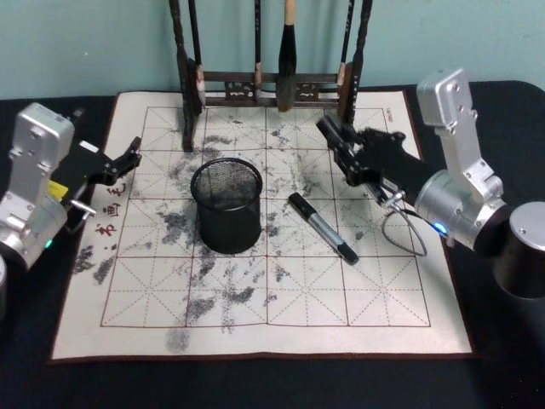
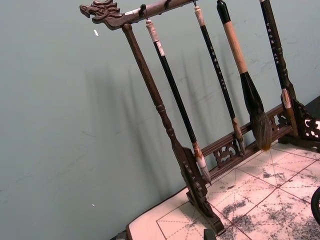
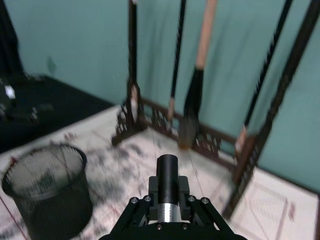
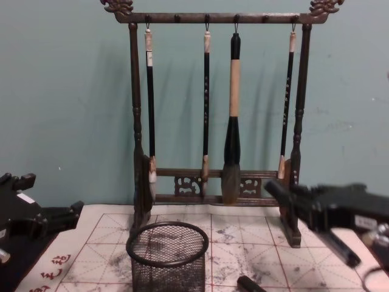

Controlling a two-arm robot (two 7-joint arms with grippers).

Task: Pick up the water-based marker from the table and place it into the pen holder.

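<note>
you're seeing one black-and-grey marker pen (image 1: 322, 227) lying on the gridded mat (image 1: 383, 328), just right of one black wire-mesh pen holder (image 1: 226, 207). left gripper (image 1: 129, 155) is hovering at the mat's left edge, right gripper (image 1: 334, 135) behind the marker; can't tell either claw's state.

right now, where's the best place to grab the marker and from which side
Take the marker at its grey mid-barrel, coming straight down from above and closing across its width. It lies flat and diagonal on the mat, right of the pen holder, with free space on both long sides. The right gripper is nearest.
</note>
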